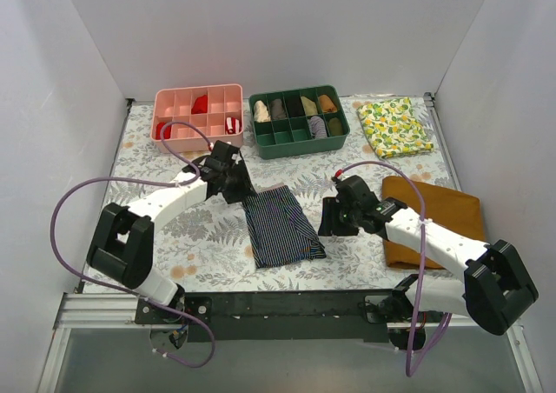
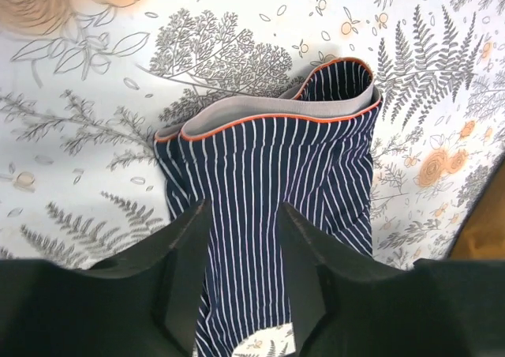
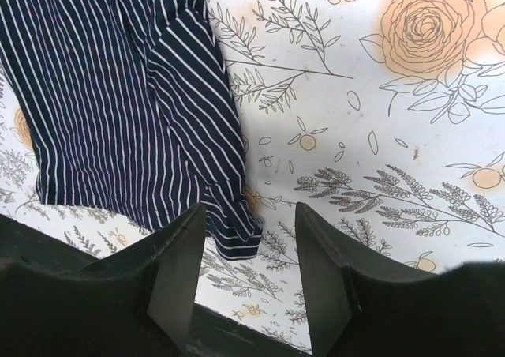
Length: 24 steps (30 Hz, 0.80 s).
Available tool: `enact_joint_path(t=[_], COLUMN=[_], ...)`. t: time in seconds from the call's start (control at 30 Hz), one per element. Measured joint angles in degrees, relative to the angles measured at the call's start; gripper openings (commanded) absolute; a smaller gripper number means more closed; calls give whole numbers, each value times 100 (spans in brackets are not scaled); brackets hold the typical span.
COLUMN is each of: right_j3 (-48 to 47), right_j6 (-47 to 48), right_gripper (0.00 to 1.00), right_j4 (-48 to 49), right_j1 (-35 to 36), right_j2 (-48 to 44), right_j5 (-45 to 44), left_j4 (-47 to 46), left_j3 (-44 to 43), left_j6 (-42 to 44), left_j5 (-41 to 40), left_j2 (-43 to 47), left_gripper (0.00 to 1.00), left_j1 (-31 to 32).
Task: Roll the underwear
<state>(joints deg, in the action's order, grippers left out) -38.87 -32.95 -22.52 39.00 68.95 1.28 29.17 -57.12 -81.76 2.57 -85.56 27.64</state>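
Navy striped underwear [image 1: 280, 226], orange-piped waistband [image 2: 268, 110], lying flat

left arm [image 1: 169, 197] and right arm [image 1: 434, 241] with white links, bulky black joint housings, a looping purple cable [image 1: 55, 222] on each, matte black wedge-shaped fingers [image 2: 185, 278], black mounting rail [image 1: 287, 304] at the worktop's near edge

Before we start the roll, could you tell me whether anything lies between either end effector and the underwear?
Nothing visible does. The left end effector hangs open directly over the underwear, just short of its waistband, and the right end effector is open right at the cloth's hem corner, with no other object in between.
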Motion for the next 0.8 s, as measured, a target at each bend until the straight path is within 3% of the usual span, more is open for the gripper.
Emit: enact_joint_path(t=[0.23, 0.53, 0.8], right_j3=[0, 0, 0], right_j6=[-11, -26, -31], right_gripper=[56, 56, 56], right_j4=[35, 52, 131], right_j1=[-39, -74, -74], right_j2=[4, 4, 4], right_j5=[105, 175, 234], left_j4=[-321, -354, -442], left_j3=[-39, -39, -39], left_j6=[341, 348, 339], left_j5=[352, 267, 234], left_j2=[-533, -765, -964], left_gripper=[33, 41, 38], left_j1=[-175, -216, -216])
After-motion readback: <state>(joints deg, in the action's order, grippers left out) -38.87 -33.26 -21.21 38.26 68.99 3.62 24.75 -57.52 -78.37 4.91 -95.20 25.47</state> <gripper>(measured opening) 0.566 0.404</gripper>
